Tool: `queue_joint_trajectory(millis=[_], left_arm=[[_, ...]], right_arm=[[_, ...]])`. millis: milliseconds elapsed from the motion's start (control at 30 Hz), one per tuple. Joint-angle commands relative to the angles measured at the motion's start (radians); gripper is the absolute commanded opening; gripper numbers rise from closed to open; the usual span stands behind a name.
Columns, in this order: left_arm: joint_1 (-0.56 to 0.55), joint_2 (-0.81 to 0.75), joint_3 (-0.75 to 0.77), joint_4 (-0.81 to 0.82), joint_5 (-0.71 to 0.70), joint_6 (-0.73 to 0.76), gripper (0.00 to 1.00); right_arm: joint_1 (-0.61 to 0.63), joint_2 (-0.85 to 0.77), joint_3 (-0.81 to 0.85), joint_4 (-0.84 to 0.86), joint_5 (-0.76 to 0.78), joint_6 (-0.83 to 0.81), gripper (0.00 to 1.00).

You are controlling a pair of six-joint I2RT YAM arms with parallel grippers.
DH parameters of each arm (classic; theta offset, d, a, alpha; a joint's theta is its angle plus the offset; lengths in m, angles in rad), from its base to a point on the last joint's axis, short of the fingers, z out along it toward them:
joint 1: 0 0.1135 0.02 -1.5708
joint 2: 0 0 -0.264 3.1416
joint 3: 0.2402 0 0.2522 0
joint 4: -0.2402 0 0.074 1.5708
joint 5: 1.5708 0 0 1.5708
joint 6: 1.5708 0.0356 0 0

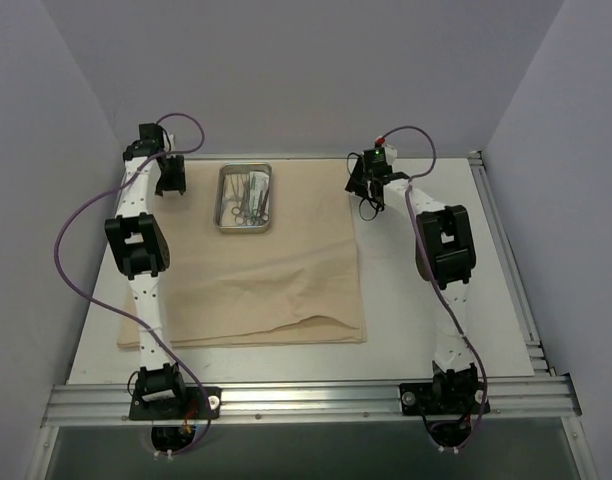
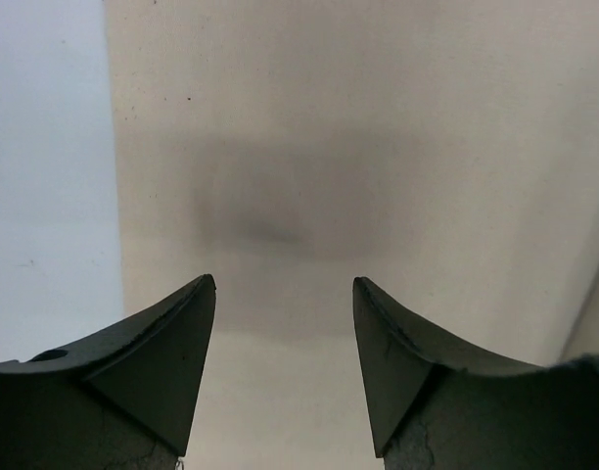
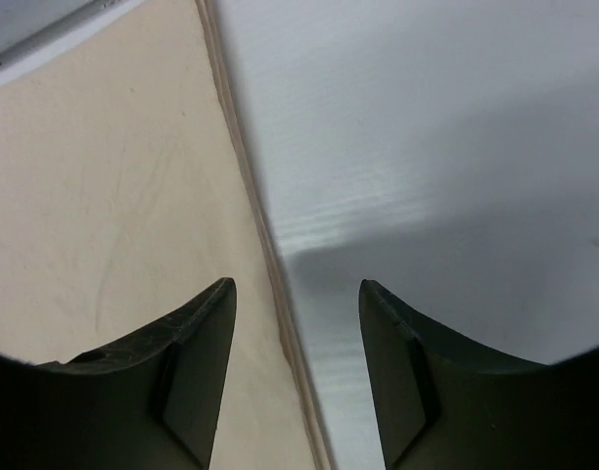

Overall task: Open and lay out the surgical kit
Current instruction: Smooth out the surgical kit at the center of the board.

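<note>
The left claw (image 1: 171, 176), a black two-finger gripper, was released, its two dark fingers spread apart with nothing between them. It hung over the far left corner of a beige cloth wrap (image 1: 266, 290). In its own wrist camera, the cloth filled most of the view below the fingertips. A strip of the flat white tabletop (image 2: 45, 147) showed along the left side.

The right claw (image 1: 361, 186), a matching black two-finger gripper, was also released and held nothing. It hung above the far right edge of the cloth. In its wrist view, the cloth's hemmed edge ran between the two fingers, with beige fabric to the left and bare white table to the right. Whether either claw touched the cloth could not be told.

From above, the cloth lay unfolded and spread nearly flat across the middle of the table. It had soft creases and one wrinkled ridge towards its near edge. A small rectangular steel tray (image 1: 246, 198) sat on the far part of the cloth, between the two claws and closer to the left one. Thin metal instruments (image 1: 249, 203) lay bunched inside the tray, too small to tell apart.

Both white arms reached from the near edge to the far side, the left arm crossing over the cloth's left edge.
</note>
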Motion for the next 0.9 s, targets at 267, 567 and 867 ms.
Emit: queue_joint_trajectory(millis=[267,567,867], left_arm=[[-0.003,-0.441,-0.299,0.021,0.196,0.004,0.68],[0.014,-0.855,-0.751,-0.064,0.223,0.188,0.67],[0.237,-1.220,-1.261,-0.148,0.245,0.433,0.74]], right_arm=[[0.151,-0.521,-0.342,-0.358,0.017,-0.234,0.43],[0.436,-0.731,-0.561,-0.600,0.091,-0.125,0.41],[0.646,-0.957,-0.825,-0.565,0.075,0.041,0.40]])
